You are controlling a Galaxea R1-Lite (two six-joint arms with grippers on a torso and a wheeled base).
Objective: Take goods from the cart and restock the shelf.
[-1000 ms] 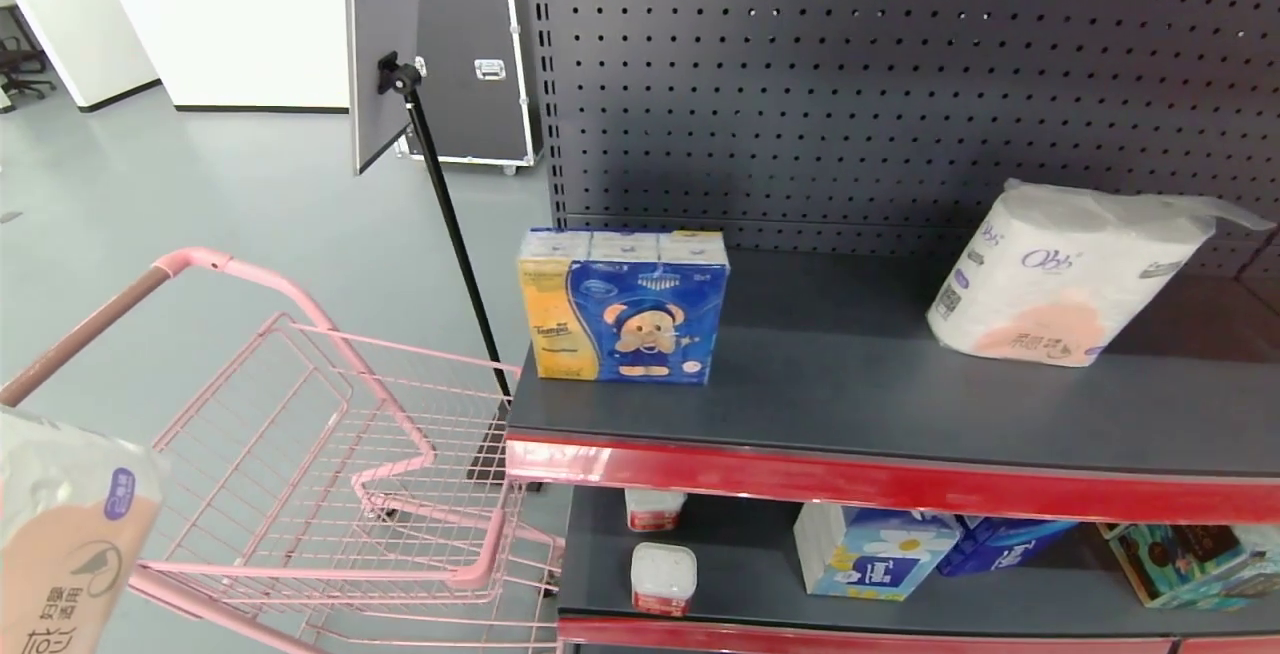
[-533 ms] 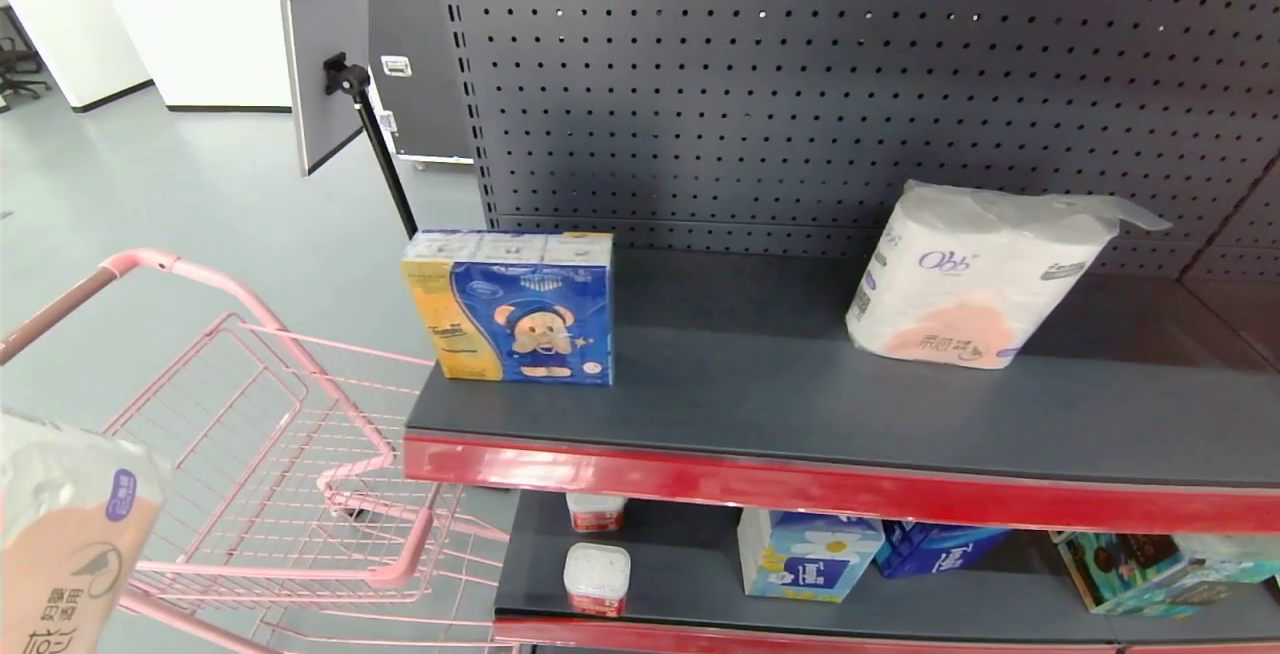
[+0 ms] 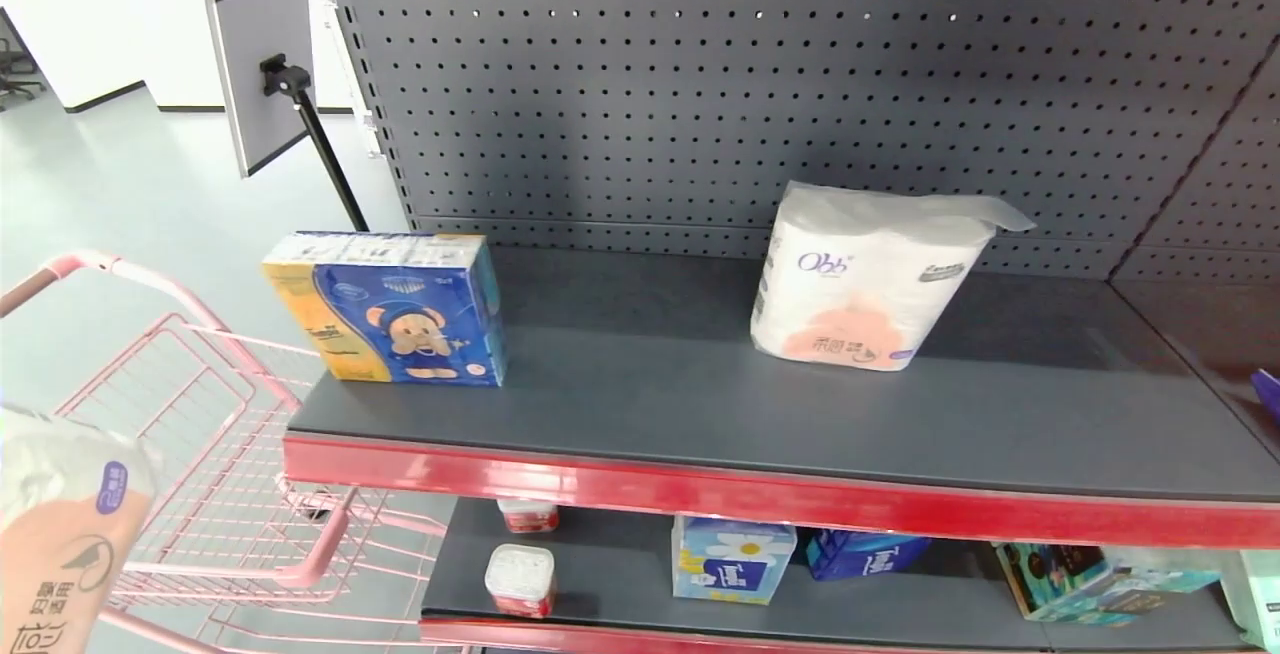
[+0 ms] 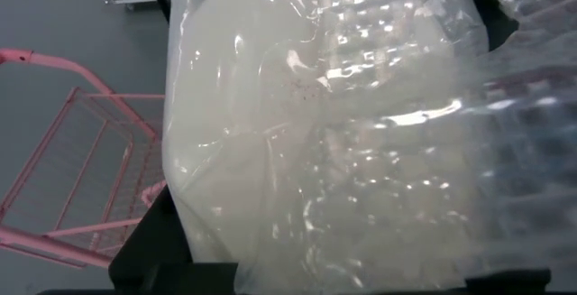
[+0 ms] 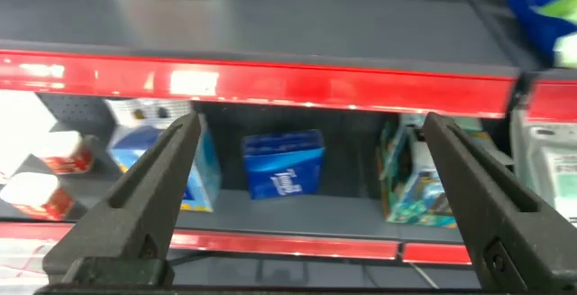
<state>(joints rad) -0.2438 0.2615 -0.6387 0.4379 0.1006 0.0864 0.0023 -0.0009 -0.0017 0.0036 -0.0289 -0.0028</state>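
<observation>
Pink cart point(image 3: 318, 554) sits at eight o'clock from the shelf point(image 3: 700, 394), wrapped tissue pack point(image 3: 60, 534) aloft at seven. Left end effector point(image 4: 329, 272) clamps that pack's plastic. Right end effector point(image 5: 311, 196) gapes wide, facing the shelf's red lip

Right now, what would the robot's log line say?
left gripper: shut on tissue pack, near pink cart | right gripper: open, empty, facing shelf | shelf top: blue pack, white rolls

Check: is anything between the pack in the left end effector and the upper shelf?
The blue tissue pack stands at the left end of the shelf, nearest the held pack. The bare stretch between it and the white roll pack is open.
</observation>
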